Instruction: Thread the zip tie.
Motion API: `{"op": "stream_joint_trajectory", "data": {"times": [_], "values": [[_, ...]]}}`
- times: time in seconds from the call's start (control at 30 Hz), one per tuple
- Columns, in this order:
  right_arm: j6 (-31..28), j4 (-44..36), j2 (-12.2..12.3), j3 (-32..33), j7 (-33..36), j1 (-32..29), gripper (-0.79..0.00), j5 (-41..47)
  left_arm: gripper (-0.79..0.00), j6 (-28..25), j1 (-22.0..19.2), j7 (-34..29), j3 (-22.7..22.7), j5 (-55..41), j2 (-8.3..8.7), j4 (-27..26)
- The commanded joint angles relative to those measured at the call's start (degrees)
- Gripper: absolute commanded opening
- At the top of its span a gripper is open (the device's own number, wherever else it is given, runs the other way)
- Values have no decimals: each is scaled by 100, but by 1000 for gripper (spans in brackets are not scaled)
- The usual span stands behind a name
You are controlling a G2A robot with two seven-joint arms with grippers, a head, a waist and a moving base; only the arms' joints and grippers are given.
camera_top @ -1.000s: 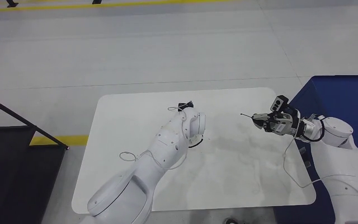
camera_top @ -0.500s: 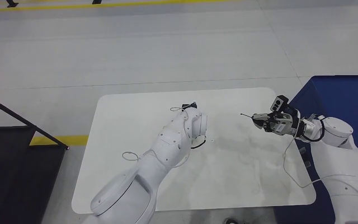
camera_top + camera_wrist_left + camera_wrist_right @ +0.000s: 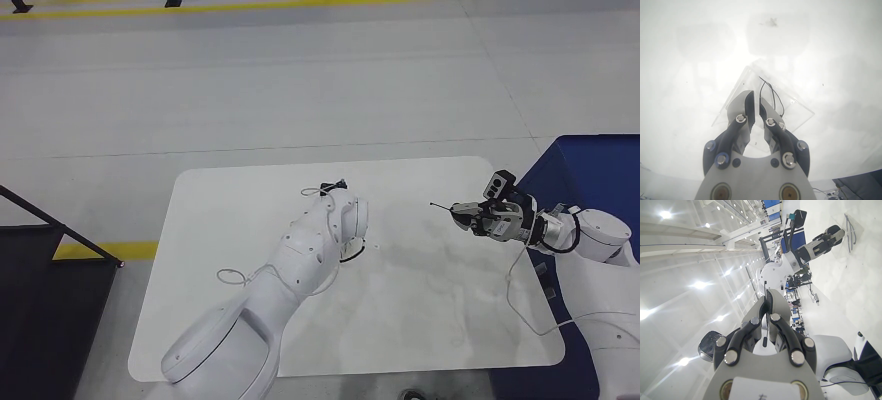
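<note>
My right gripper (image 3: 458, 212) hangs above the table's right side, shut on a black zip tie (image 3: 440, 208) whose head points toward the left arm. In the right wrist view the zip tie (image 3: 765, 285) runs between the pads of the right gripper (image 3: 767, 293), its tail behind the fingers. My left gripper (image 3: 756, 95) hovers low over a clear plastic sheet (image 3: 797, 113) at the table's middle. Only a narrow gap separates its fingers. Thin black zip ties (image 3: 774, 94) lie on the sheet, below the fingertips. The left gripper (image 3: 841, 235) also appears beside the sheet (image 3: 857, 226).
The white table (image 3: 450, 300) has rounded corners. A dark smudge (image 3: 772, 21) marks it beyond the sheet. A blue surface (image 3: 600, 170) borders the right edge behind the right arm, and a black frame (image 3: 40, 220) stands to the left.
The left arm's wrist wobbled slightly right and then back over the sheet. The right arm and its zip tie stayed where they were.
</note>
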Motion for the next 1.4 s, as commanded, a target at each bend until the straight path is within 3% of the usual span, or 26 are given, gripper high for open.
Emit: {"op": "stream_joint_trajectory", "data": {"times": [0.0,0.4,1.13,1.37], "values": [[0,0,0,0,0,0,-785,0,-760,-60,13,30,-9,-16,-13,14],[0,0,0,0,0,0,-785,0,-773,-110,-33,328,-101,-88,-92,295],[0,0,0,0,0,0,-785,0,-659,-271,-181,412,-188,-139,-230,674],[0,0,0,0,0,0,-785,0,-665,-368,-199,404,-209,-156,-267,768]]}}
